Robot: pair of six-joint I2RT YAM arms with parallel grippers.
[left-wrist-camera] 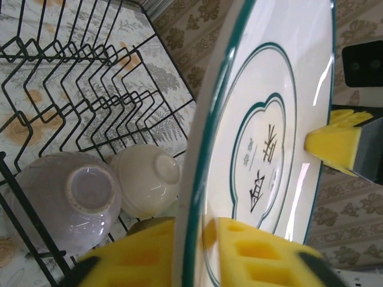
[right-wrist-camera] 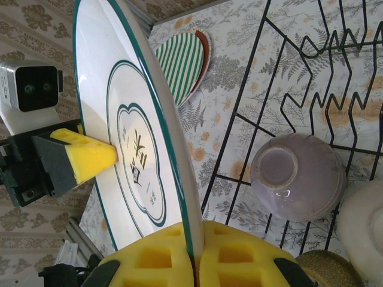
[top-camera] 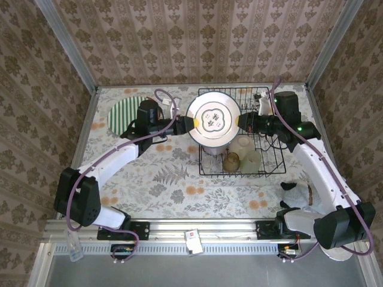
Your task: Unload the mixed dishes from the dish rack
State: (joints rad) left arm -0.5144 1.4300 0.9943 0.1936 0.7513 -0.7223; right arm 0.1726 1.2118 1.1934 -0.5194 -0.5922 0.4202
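Jaws of my left gripper [top-camera: 191, 123] and right gripper [top-camera: 242, 122] are both clamping opposite edges of the green-rimmed white plate [top-camera: 214, 119] above the dish rack [top-camera: 270, 156], and I am fearing uneven pulling is twisting it loose onto the lavender bowl [left-wrist-camera: 78, 197].

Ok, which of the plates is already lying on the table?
The green-and-white striped plate, flat on the table left of the dish rack. The white green-rimmed plate is over the rack, pinched between the left gripper and right gripper.
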